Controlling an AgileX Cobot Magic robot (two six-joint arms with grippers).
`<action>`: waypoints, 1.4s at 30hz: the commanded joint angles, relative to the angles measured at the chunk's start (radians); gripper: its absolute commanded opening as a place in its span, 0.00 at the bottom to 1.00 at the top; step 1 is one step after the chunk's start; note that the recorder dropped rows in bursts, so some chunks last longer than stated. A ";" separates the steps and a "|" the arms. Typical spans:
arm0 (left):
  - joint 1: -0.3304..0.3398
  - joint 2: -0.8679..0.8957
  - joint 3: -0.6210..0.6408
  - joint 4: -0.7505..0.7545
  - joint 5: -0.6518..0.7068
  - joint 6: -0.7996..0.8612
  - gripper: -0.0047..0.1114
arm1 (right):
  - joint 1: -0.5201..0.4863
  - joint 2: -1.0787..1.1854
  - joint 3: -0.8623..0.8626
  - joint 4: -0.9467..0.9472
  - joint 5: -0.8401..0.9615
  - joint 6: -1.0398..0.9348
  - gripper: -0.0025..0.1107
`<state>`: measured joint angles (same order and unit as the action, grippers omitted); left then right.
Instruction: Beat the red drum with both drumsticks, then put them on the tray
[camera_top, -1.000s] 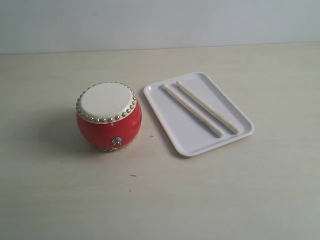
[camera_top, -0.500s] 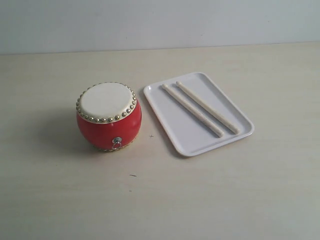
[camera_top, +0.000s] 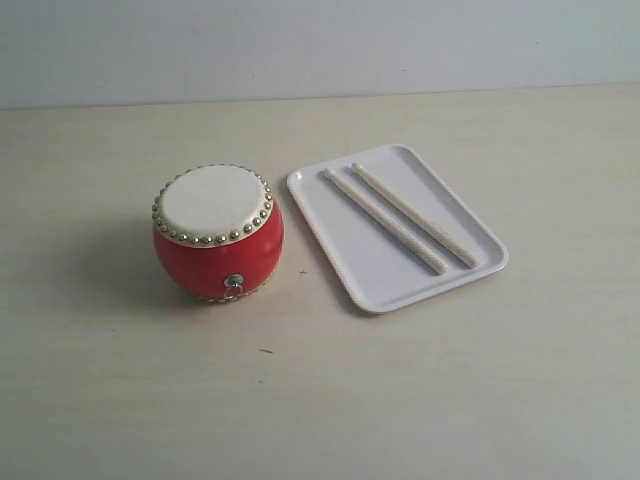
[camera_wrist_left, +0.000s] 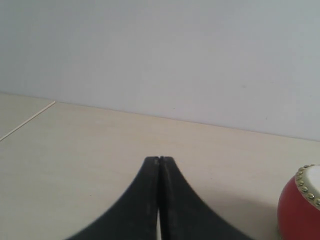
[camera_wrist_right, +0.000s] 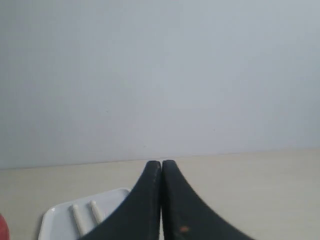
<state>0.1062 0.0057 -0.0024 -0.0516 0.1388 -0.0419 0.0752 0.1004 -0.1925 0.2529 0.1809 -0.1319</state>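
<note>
1. Wide stretches of counter lie open in front of the things and to both sides. A narrower strip runs behind them up to the wall.
2. The drum stands upright left of centre, skin up, with its side ring facing the camera. A narrow gap of counter separates it from the tray, which lies at an angle just to its right.
3. The 2 sticks lie flat in the tray, side by side and nearly parallel along its length, both inside the rim.
4. The left tool is closed, its jaws pressed together with nothing between them. It points roughly level across the counter toward the wall, and the drum's edge shows off to one side.
5. The right tool is also closed and empty, and it too aims at the wall. The tray and both sticks lie ahead of it, off to one side.
6. Compared with the exterior pictures from 1 second ago, the drum, tray and sticks lie exactly where they were.
</note>
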 joint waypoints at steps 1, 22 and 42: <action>0.002 -0.006 0.002 -0.008 -0.011 -0.005 0.04 | -0.011 -0.052 0.119 0.010 -0.101 0.003 0.02; 0.002 -0.006 0.002 -0.008 -0.011 0.000 0.04 | -0.013 -0.100 0.193 0.005 -0.122 0.031 0.02; 0.002 -0.006 0.002 -0.008 -0.011 0.005 0.04 | -0.013 -0.100 0.193 0.005 -0.122 0.031 0.02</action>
<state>0.1062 0.0057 -0.0024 -0.0516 0.1388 -0.0380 0.0705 0.0065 -0.0046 0.2600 0.0629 -0.1012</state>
